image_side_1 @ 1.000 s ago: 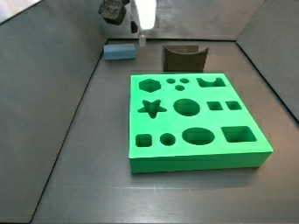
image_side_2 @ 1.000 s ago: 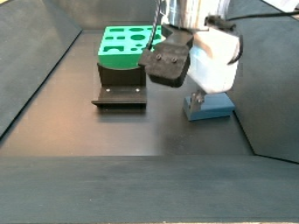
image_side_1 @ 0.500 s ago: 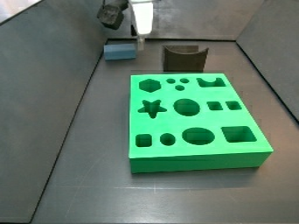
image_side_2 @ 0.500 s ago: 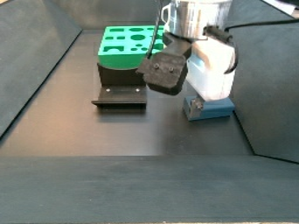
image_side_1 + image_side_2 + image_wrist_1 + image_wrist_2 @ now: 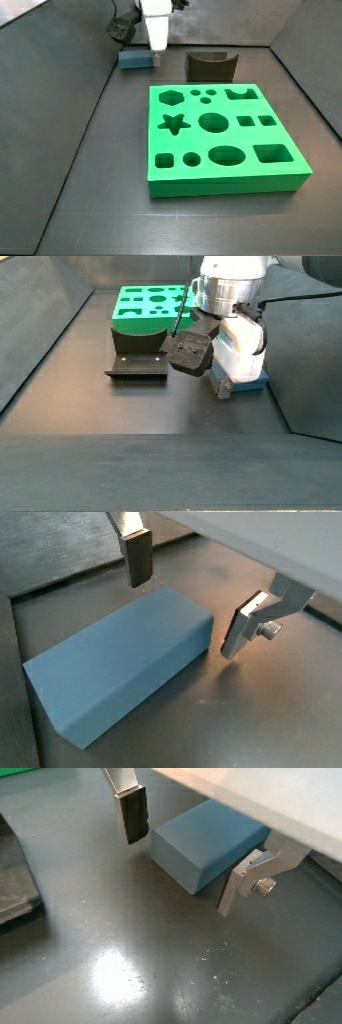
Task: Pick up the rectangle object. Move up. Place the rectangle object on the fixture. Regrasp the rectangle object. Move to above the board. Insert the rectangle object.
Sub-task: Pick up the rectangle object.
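The rectangle object [image 5: 120, 662] is seen lying on the counter beside the fixture [image 5: 211, 66], not yet picked up. The gripper [image 5: 187, 853] is lowered over it, jaws spread and empty (one end between them). Every step remains, judging by this. No writing is legible.
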{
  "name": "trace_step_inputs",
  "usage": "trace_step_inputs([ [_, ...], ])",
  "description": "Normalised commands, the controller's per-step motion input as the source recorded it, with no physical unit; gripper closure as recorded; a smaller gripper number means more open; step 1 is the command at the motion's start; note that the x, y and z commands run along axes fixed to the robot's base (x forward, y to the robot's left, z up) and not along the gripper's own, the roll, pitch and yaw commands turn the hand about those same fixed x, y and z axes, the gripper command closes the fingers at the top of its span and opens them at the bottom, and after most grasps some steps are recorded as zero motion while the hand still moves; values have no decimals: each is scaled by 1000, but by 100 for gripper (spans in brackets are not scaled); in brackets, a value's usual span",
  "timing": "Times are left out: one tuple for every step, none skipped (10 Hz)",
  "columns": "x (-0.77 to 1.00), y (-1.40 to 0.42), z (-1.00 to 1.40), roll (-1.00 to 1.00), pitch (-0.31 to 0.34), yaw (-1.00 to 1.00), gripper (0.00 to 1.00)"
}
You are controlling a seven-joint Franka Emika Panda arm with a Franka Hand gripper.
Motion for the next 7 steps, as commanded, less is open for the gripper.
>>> trace_step_inputs([
  [-120, 20, -191, -449, -163, -246, 0],
  [-160, 23, -217, -440, -176, -223, 0],
  [-157, 9, -317, -391, -174, -211, 0],
  [-171, 9, -363, -374, -163, -203, 0],
  [-177, 0, -431, -339, -156, -211, 0],
  [-183, 0, -437, -336, -164, -203, 0],
  [0, 54, -314, -287, -141, 0, 0],
])
